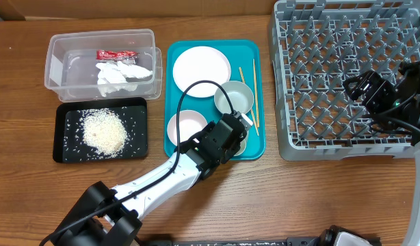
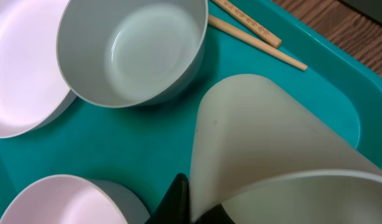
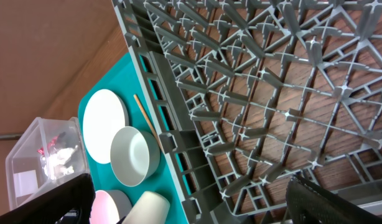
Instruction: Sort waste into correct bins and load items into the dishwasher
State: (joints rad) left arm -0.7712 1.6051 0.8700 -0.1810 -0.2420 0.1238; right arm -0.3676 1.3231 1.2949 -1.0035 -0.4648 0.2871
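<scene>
Evidently we are on the dishes now: the red wrapper (image 1: 115, 54) and tissue (image 1: 117, 74) lie in the clear tub (image 1: 59, 48), and the rice (image 1: 104, 130) in the black tray (image 1: 65, 152). Our left gripper (image 2: 197, 208) pinches the white cup (image 2: 272, 143) by its wall at the teal tray's (image 1: 193, 94) 5 o'clock corner, tilting it, we judge, to clear the grey bowl (image 2: 132, 50) at 12 o'clock. Our right gripper (image 1: 366, 89) hangs spread above the dish rack (image 1: 333, 41) at 3 o'clock, probably placed to receive.
</scene>
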